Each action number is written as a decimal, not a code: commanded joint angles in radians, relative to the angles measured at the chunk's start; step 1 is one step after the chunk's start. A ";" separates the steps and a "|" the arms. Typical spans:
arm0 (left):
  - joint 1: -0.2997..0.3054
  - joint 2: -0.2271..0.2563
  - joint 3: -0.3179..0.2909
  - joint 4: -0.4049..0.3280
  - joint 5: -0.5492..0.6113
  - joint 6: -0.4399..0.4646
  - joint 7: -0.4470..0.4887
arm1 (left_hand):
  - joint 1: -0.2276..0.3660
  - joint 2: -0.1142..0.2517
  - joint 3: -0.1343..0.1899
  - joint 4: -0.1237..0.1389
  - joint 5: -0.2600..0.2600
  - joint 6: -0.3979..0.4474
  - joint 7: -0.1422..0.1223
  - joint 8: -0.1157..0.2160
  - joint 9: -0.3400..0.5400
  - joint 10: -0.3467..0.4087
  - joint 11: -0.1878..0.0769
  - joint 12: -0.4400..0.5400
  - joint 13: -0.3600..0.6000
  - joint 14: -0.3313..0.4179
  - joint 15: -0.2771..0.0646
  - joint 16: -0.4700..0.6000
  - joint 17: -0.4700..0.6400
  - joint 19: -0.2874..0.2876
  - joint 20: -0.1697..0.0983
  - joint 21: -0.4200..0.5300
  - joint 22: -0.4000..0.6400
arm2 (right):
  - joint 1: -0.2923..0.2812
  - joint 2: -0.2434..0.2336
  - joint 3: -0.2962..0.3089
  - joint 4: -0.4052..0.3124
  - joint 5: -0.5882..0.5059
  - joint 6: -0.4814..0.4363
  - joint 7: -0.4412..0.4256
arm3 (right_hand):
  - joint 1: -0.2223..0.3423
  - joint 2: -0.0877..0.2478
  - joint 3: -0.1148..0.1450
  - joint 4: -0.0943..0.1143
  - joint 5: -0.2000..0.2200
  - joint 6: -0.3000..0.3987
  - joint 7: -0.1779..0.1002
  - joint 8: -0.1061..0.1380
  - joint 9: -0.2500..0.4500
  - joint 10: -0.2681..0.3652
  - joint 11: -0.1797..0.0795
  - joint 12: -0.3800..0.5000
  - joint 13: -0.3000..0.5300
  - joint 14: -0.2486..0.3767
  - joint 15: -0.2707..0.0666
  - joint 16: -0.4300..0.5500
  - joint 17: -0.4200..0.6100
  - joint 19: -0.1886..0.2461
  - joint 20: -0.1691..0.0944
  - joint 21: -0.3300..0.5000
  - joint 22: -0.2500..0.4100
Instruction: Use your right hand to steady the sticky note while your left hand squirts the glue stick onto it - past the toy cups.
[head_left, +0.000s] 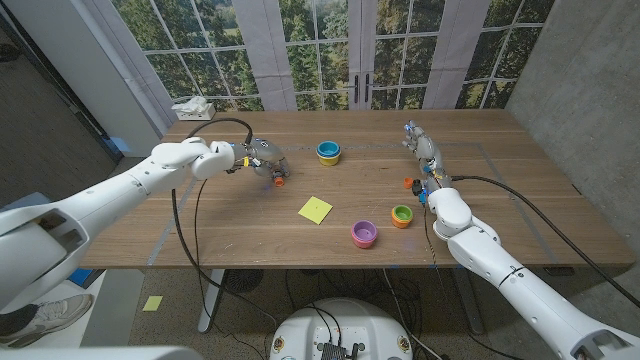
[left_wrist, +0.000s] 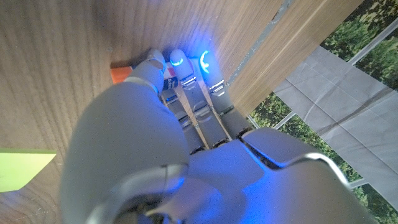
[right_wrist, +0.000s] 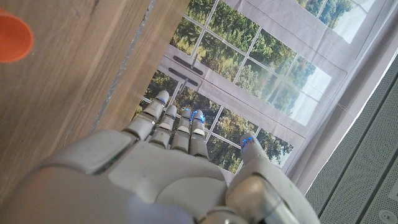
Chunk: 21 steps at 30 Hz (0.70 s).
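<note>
The left hand (head_left: 262, 160) gripped the glue stick (head_left: 279, 180); the right hand (head_left: 424, 150) stood open, empty, well apart from the sticky note (head_left: 315, 209), which might slide unsteadied.

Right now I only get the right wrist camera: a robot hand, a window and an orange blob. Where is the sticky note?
Observer: The sticky note lies mid-table, well apart from the right hand, which holds nothing.
Operator: What is the other hand doing?
Observer: The left hand is down over the orange-ended glue stick; I cannot tell whether it grips it.
Operator: Any cups about?
Observer: Three nested stacks: blue in yellow beyond the note, purple in pink and green in orange nearer the robot.
</note>
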 joint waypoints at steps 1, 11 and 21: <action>-0.022 -0.018 0.060 0.034 0.091 0.003 -0.040 | -0.014 0.001 0.016 0.001 0.001 -0.015 0.021 -0.016 0.005 0.023 0.000 0.010 -0.006 -0.005 -0.114 -0.040 -0.001 0.015 -0.123 -0.017 -0.010 | 0.018 -0.009 -0.012 -0.011 -0.037 -0.019 -0.017 | 0.003 0.009 0.002 -0.004 -0.001 0.002 -0.008 0.000 0.001 0.014 0.000 0.005 0.001 0.011 -0.013 0.000 0.000 0.007 -0.001 -0.001 0.005; -0.005 -0.023 0.085 0.050 0.122 0.033 0.008 | -0.012 0.001 0.059 -0.012 0.000 0.160 0.048 0.026 0.007 0.115 0.003 0.020 -0.026 0.042 -0.115 -0.149 0.010 0.034 -0.135 -0.086 -0.010 | 0.020 -0.015 -0.013 -0.017 -0.048 -0.026 -0.017 | 0.002 0.010 0.001 -0.006 -0.001 0.002 -0.008 0.000 0.002 0.018 -0.001 0.006 0.001 0.014 -0.014 0.001 -0.001 0.011 -0.001 -0.002 0.005; -0.007 -0.040 0.094 0.094 0.096 0.020 0.074 | 0.115 -0.008 0.096 -0.025 0.010 0.328 0.111 0.057 0.015 0.286 0.036 0.082 0.011 0.188 -0.114 -0.178 0.021 0.069 -0.154 -0.028 0.010 | 0.024 -0.022 -0.016 -0.030 -0.065 -0.048 -0.024 | 0.002 0.010 0.000 -0.009 -0.001 0.003 -0.009 0.001 0.002 0.020 -0.002 0.005 0.001 0.018 -0.013 0.002 -0.003 0.012 -0.001 -0.004 0.005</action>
